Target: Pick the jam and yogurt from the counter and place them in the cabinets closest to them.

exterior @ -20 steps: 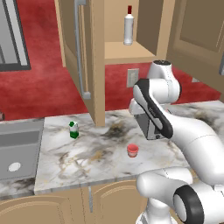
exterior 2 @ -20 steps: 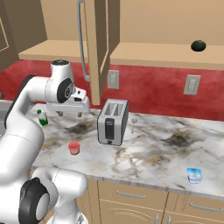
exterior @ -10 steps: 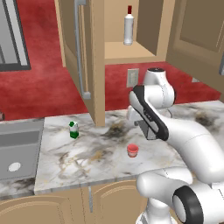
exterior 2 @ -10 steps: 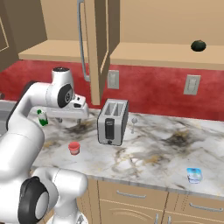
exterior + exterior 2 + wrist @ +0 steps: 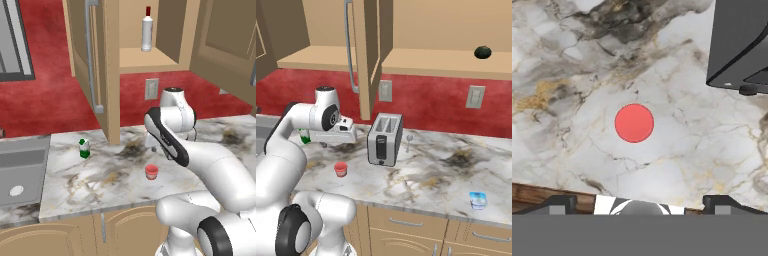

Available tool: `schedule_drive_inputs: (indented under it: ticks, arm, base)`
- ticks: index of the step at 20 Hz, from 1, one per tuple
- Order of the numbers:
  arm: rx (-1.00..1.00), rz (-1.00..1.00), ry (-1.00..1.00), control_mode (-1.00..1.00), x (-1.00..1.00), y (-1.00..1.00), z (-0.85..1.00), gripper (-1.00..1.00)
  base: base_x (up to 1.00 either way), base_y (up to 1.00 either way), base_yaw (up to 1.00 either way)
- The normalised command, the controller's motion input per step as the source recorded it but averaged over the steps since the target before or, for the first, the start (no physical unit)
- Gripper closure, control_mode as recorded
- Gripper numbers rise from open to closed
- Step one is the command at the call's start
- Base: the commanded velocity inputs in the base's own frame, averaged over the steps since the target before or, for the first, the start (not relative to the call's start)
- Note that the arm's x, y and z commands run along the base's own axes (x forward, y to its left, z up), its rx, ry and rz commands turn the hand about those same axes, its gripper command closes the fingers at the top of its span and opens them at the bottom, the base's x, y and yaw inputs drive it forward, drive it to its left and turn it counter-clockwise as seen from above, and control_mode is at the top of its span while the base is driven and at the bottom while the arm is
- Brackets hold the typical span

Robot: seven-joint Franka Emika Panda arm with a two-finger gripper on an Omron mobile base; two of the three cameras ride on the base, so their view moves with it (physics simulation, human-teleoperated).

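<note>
We see the jam, a small squat red pot with a paler pinkish band [image 5: 151,172], standing upright on the marble counter near its front edge. From straight above it reads as a plain red disc [image 5: 634,123]. From the right side it sits [image 5: 341,169] left of and in front of the toaster.

The yogurt, a tiny white cup with a light blue band and top [image 5: 478,200], rests far to the right on the same counter, close to the front edge, well apart from the jam.

The tan light-wood wall cabinets [image 5: 111,65] hang above the counter, doors swung open, plain wooden shelves [image 5: 406,59] exposed.
</note>
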Motion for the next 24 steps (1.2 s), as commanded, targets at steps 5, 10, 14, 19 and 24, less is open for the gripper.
schedule_drive_inputs:
  ticks: [5, 10, 14, 19, 24]
  arm:
    - [-0.01, 0.00, 0.00, -1.00, 0.00, 0.06, -0.31, -1.00]
    - [0.00, 0.00, 0.00, -1.00, 0.00, 0.03, -0.27, -1.00]
    - [0.00, 0.00, 0.00, -1.00, 0.08, 0.08, -0.22, -1.00]
    - [0.00, 0.00, 0.00, -1.00, 0.09, 0.06, -0.20, -1.00]
    - [-0.01, 0.00, -0.01, -1.00, 0.11, 0.10, -0.22, -1.00]
  base:
    - [0.00, 0.00, 0.00]
    - [0.00, 0.00, 0.00]
    - [0.00, 0.00, 0.00]
    - [0.00, 0.00, 0.00]
    - [0.00, 0.00, 0.00]
